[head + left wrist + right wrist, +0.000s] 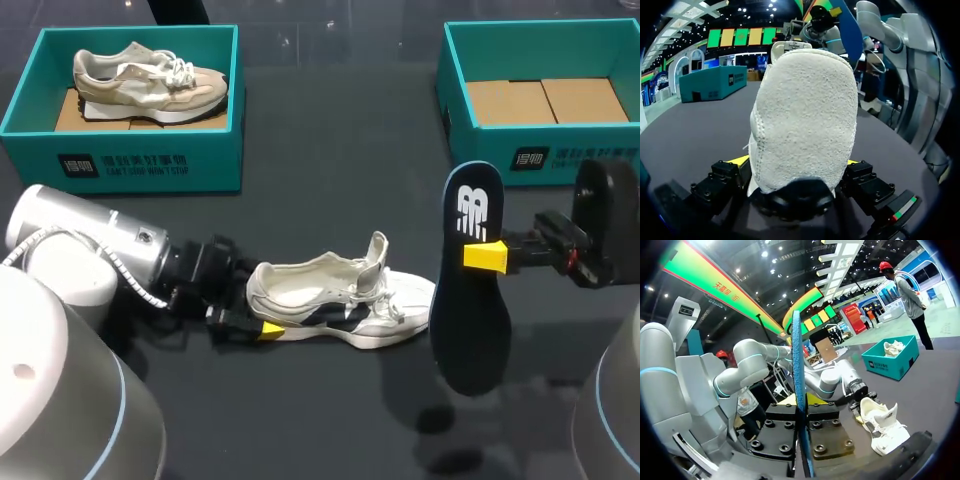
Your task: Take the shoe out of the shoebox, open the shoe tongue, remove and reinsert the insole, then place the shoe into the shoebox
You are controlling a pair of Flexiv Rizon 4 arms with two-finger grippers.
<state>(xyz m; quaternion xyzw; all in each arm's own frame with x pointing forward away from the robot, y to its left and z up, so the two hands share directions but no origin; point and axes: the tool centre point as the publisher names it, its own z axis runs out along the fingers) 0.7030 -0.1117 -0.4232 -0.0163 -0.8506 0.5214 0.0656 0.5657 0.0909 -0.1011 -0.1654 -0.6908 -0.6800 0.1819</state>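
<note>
Heel-on to the left wrist lens sits the white shoe (805,115), its suede heel clamped from both sides by the left fingers (738,160), a yellow tip on each flank, a firm hold. From overhead it lies on its sole just toward 6 o'clock of the dark counter's (330,190) middle, heel at 9 o'clock, toe at 3 o'clock. The tongue (376,255) is pulled up and the mouth gapes wide. Now over to 4 o'clock: the right fingers (485,256) are pinched tight on the navy insole (472,320), holding it on end just beside the shoe's toe, white-marked end uppermost, apparently lifted off the counter. So the insole is out, and I'd call this the turn of the task, with reinsertion up next. That means tipping the insole down, lining its lower end with the opening and sliding it in under the tongue while the left fingers steady the heel. A snag on the laces (395,305) or collar looks the likely trouble. At 2 o'clock a teal shoebox (580,165) shows bare cardboard inside, probably this shoe's home. At 10 o'clock a second shoebox (130,165) holds a beige shoe (150,80).
</note>
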